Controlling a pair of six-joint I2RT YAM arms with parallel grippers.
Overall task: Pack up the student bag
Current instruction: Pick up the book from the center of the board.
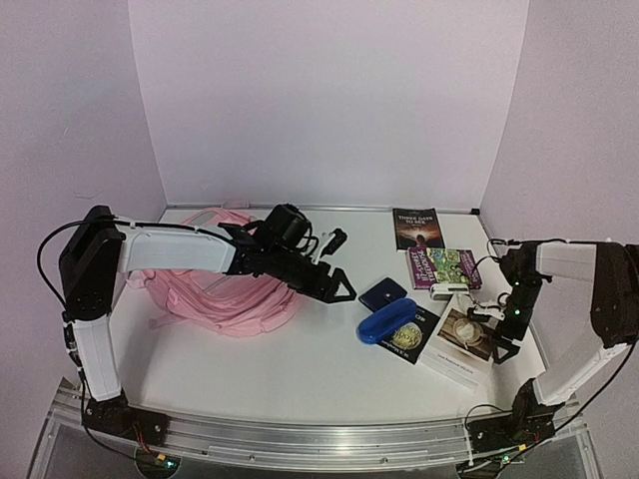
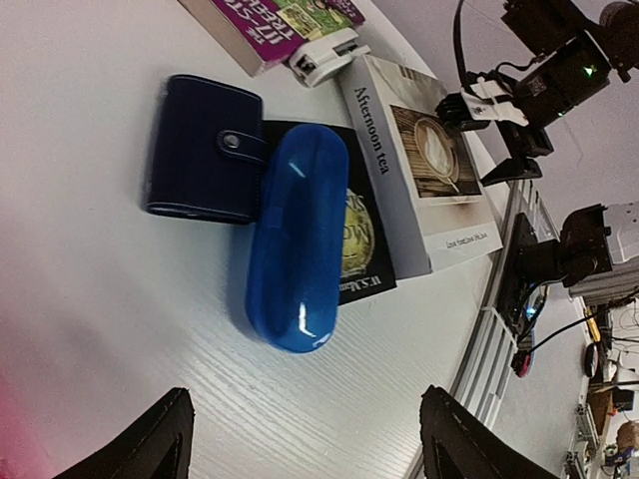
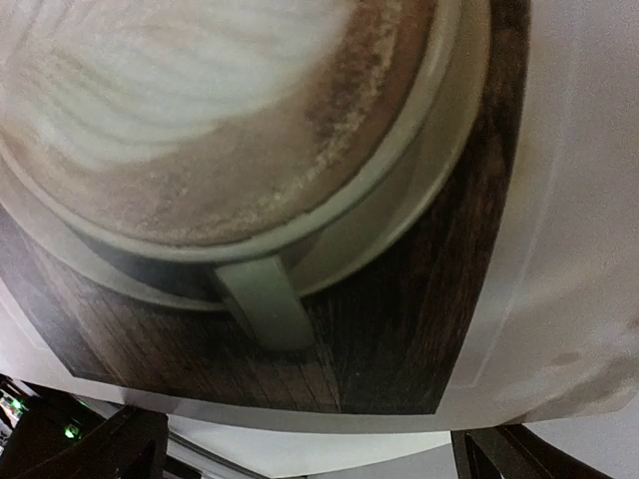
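Jaws of the left gripper (image 1: 344,289) are spread, empty, between pink backpack (image 1: 225,299) and blue glasses case (image 2: 297,239). The right gripper (image 3: 310,449) is spread fully, empty, over the "Afternoon tea" book (image 3: 300,200).

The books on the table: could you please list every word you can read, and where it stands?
"Afternoon tea": along the side of the white book with the coffee picture.
Small line on its cover: too small to read.
Lettering on the dark book, the purple and green book and the black book under the blue case: blurred or hidden.
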